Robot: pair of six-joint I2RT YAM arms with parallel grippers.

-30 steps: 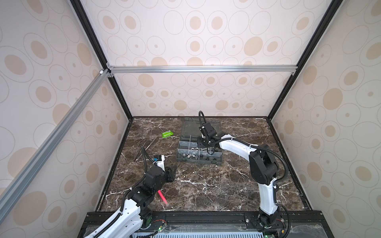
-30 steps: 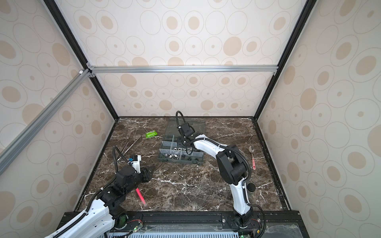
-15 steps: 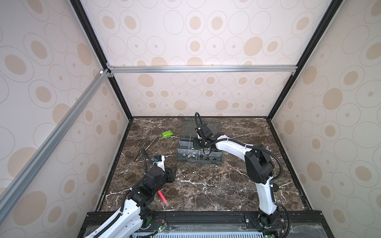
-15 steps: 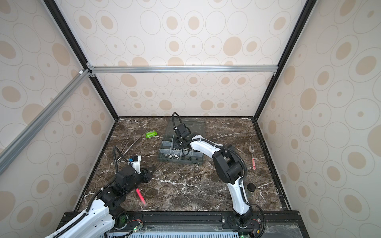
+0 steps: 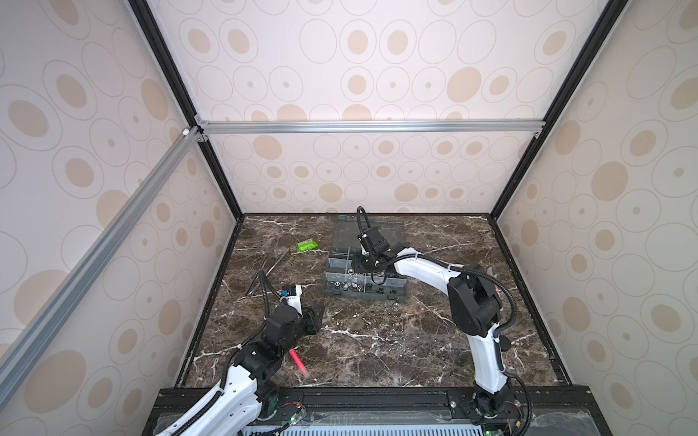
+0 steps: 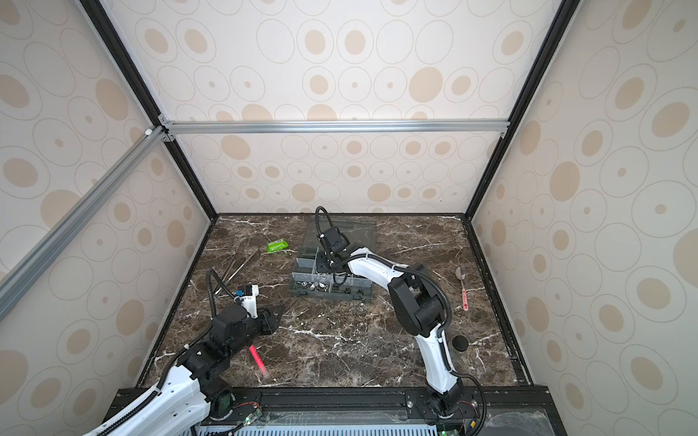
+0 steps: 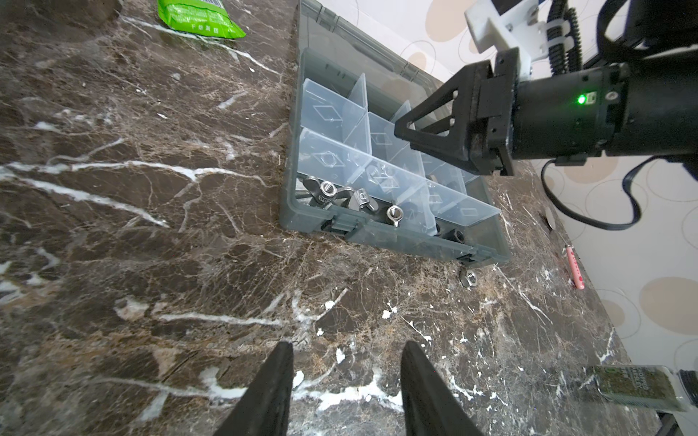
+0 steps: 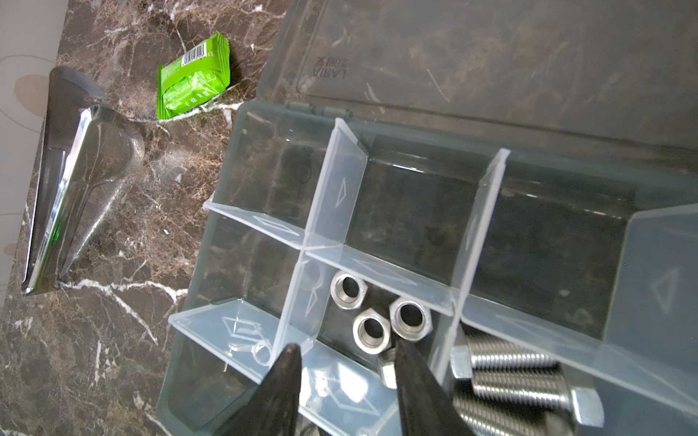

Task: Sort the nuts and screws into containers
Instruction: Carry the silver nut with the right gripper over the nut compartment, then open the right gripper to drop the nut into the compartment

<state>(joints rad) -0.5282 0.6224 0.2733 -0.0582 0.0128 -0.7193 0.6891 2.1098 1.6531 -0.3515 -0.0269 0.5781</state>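
The organiser box (image 5: 362,297) sits open mid-table; my right gripper (image 8: 346,345) hangs over its containers (image 8: 411,211), jaws partly spread with nothing between them, and the left gripper (image 7: 347,344) hovers over the table (image 7: 151,264), likewise parted and empty. Screws (image 8: 510,377) lie one compartment from the hex nuts (image 8: 372,332) below my right jaws. A careless descent could snag a divider (image 8: 340,188) and mix them, or shove the box into the stray nut (image 7: 467,279) beside its front wall.

Left tool (image 7: 345,345): jaws apart, empty, held above the table, left of the middle. Right tool (image 8: 345,345): jaws apart, empty, extended toward the table's far edge.
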